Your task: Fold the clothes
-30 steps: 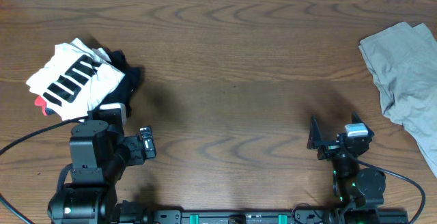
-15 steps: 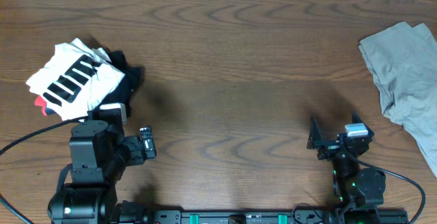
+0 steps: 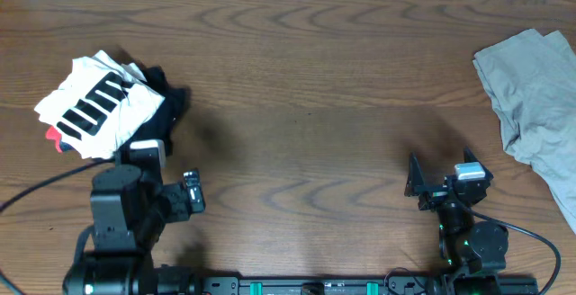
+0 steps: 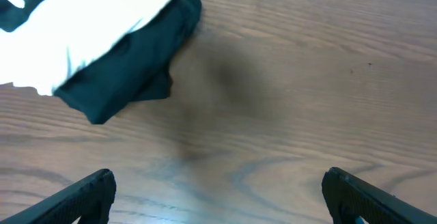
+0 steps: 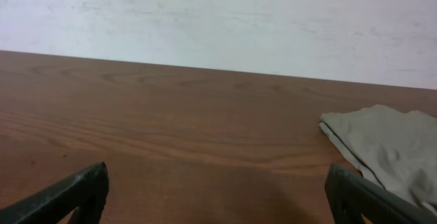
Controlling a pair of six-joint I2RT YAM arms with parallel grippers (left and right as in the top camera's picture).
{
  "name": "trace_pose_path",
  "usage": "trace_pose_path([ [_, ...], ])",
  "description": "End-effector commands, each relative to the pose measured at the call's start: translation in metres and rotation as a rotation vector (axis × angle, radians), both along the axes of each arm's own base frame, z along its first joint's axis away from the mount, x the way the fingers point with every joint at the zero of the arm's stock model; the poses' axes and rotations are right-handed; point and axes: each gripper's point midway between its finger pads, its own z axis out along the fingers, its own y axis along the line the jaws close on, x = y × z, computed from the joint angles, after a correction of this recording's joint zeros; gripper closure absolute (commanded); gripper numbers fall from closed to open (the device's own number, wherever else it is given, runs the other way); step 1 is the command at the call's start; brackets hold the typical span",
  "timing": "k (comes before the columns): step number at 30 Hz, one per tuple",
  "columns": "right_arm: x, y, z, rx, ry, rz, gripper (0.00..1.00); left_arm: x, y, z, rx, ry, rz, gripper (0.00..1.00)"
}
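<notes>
The clothes, a folded white T-shirt (image 3: 99, 106) with black block lettering, lie at the far left on top of a black garment (image 3: 169, 97). In the left wrist view the white shirt (image 4: 82, 19) fills the upper left corner, with the black garment (image 4: 130, 74) under it. My left gripper (image 3: 147, 151) stands just in front of this pile, open and holding nothing (image 4: 218, 183). My right gripper (image 3: 441, 176) hangs in the air near the front right, open over bare wood (image 5: 218, 179).
A crumpled grey-tan garment (image 3: 535, 97) lies at the right edge of the table and also shows in the right wrist view (image 5: 382, 145). A bit of red cloth (image 3: 54, 138) peeks out beneath the pile. A pale wall (image 5: 218, 19) stands behind the table's far edge.
My left arm has barely moved from its place beside the pile. The right arm and the clothes have not moved.
</notes>
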Motion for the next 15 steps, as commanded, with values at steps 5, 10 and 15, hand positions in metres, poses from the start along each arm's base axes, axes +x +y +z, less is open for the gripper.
trace_pose_path([
  [5,-0.001,0.003,0.000,0.005,-0.001,0.015,0.01,-0.007,0.010,-0.023,0.086,-0.122,0.003,0.02],
  [10,-0.001,0.003,0.000,0.005,-0.001,0.015,0.01,0.005,0.001,-0.040,0.076,-0.293,-0.029,0.02],
  [15,-0.001,0.003,0.000,0.005,-0.001,0.015,0.01,0.022,-0.001,-0.041,0.066,-0.480,-0.024,0.02],
])
